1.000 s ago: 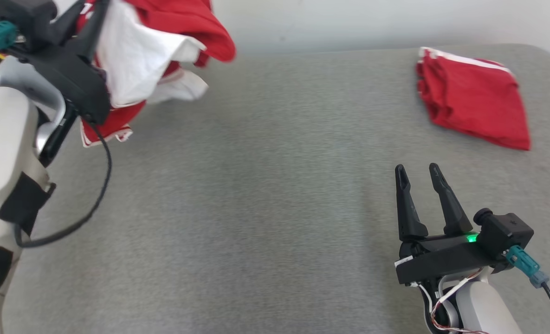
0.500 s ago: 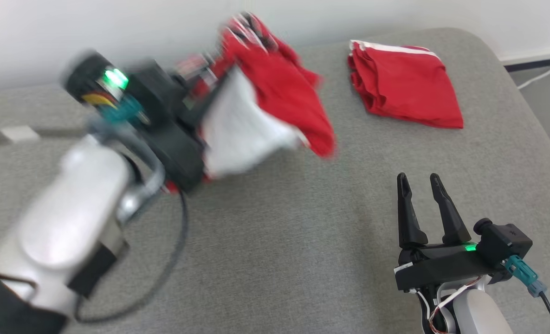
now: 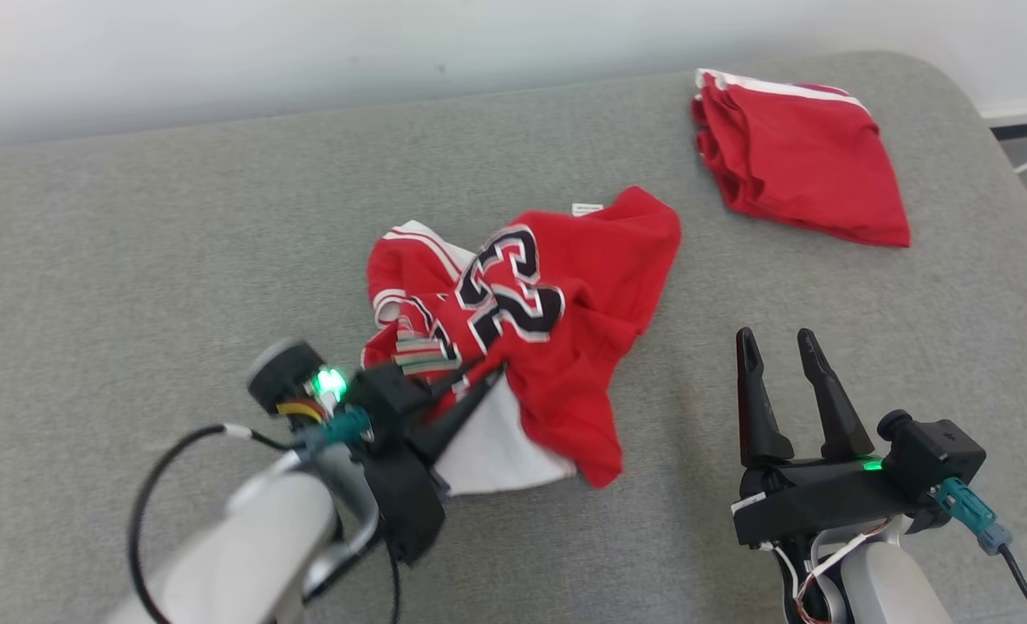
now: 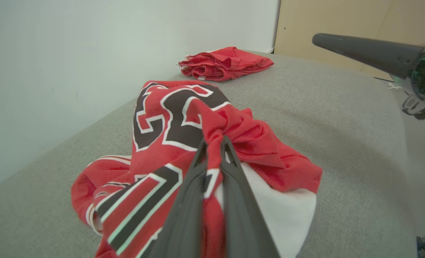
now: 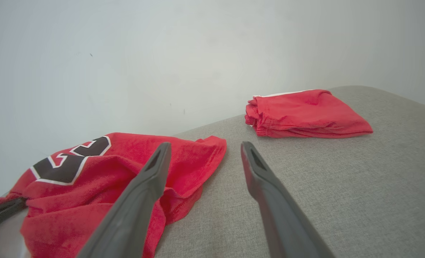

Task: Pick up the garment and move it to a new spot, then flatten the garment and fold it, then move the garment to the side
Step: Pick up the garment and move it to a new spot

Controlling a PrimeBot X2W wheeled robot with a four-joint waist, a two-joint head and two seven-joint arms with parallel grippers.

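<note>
The left gripper's (image 3: pixel 489 371) two dark fingers are clenched on a bunched fold of the red jersey (image 3: pixel 565 286); in the left wrist view (image 4: pixel 214 141) the cloth puckers up right at their tips. Around that pinch the jersey lies crumpled near the middle of the grey fabric surface (image 3: pixel 175 260), with a black, white-edged 23 facing up and a patch of white inner cloth spread out beside the gripper. A small white label (image 3: pixel 587 209) shows at its far edge.

To the right, the right gripper (image 3: pixel 776 338) has its fingers spread apart with nothing between them, near the jersey's right edge but clear of it.

At the far right corner, well apart, lies a folded red garment (image 3: pixel 803 160) with white trim, close to the pale wall (image 3: pixel 305 52).

Counted: two red garments, one crumpled and one folded, and two grippers.
</note>
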